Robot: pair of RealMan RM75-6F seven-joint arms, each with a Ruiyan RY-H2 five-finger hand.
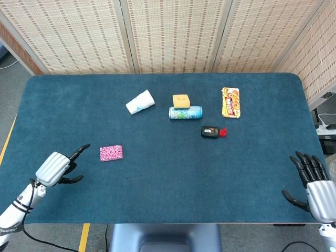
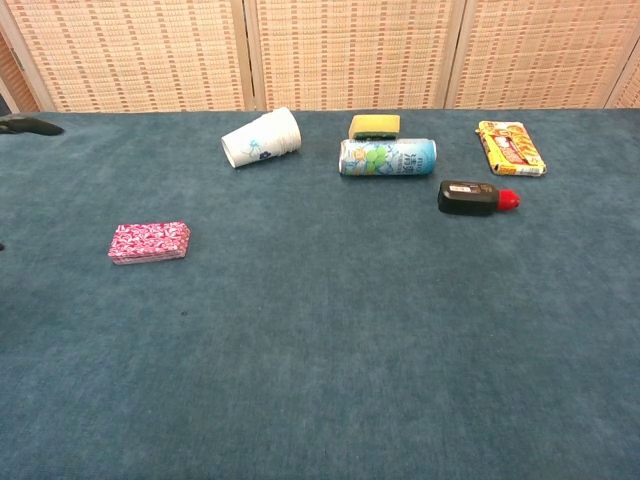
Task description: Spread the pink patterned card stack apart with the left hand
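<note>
The pink patterned card stack (image 1: 111,153) lies flat and squared on the dark blue felt table (image 1: 157,194), in the left half of the head view, at about 8 o'clock from the table centre. In the chest view the same stack (image 2: 149,242) shows as a neat pile, its cards not spread.

The left hand (image 1: 56,167) is over the table at 8 o'clock from the card stack, near it but not touching. Its fingers (image 1: 81,150) are apart, one of them stretched toward the stack, and it holds nothing. In the chest view only a dark fingertip shows at the left edge.

The right hand (image 1: 315,184) is at the right edge of the table, around 4 o'clock from the centre, well apart from all objects. Its fingers are spread and it holds nothing.

In the far half of the table lie several other things. A white paper cup with blue print (image 1: 140,102) lies on its side at 11 o'clock from the centre. A light blue drink can (image 1: 185,112) lies on its side at 1 o'clock, and a yellow sponge block (image 1: 181,101) is just behind it. A small black bottle with a red cap (image 1: 212,132) lies at 4 o'clock from the can. A yellow and red snack packet (image 1: 230,102) lies flat at 1 o'clock from the bottle.
</note>
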